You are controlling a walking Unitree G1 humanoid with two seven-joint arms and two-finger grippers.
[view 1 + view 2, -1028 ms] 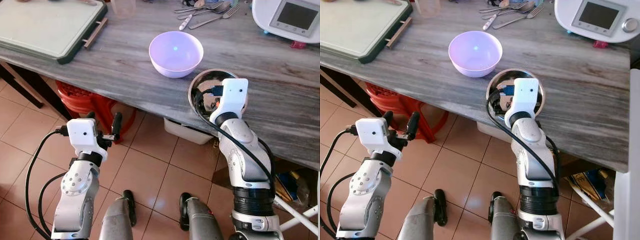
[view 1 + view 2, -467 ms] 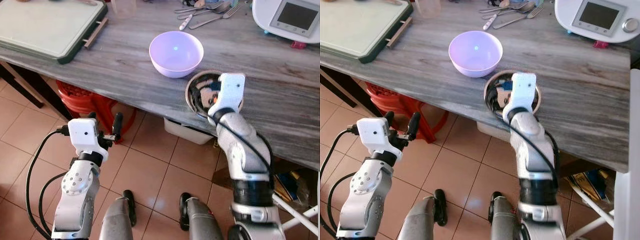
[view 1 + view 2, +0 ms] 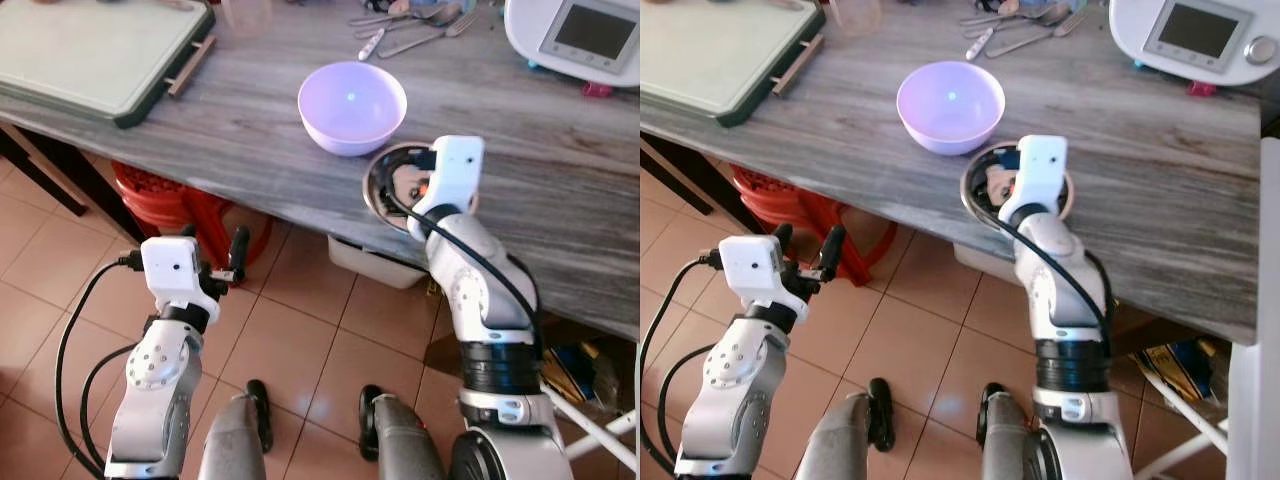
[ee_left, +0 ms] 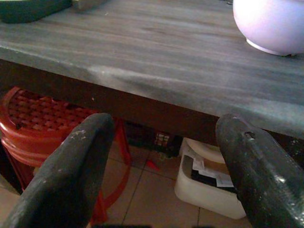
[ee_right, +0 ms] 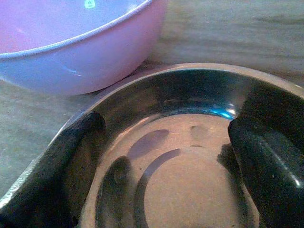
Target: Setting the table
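Steel bowl [image 3: 392,185] sits upright at the near edge of the grey wooden bench [image 3: 250,130], shiny inside, reflections across its flat bottom. Just behind it, rim nearly touching, stands the lilac bowl [image 3: 352,106], upright, empty, a spot of light in its hollow. Right pincer [image 5: 156,156] reaches down into the steel bowl, both black fingers [image 5: 266,161] spread wide inside the rim.

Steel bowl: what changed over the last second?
The right pincer, fingers spread inside the steel bowl, has slid it along the table toward the purple bowl, now close beside it. The purple bowl, tray and idle left pincer stayed put.
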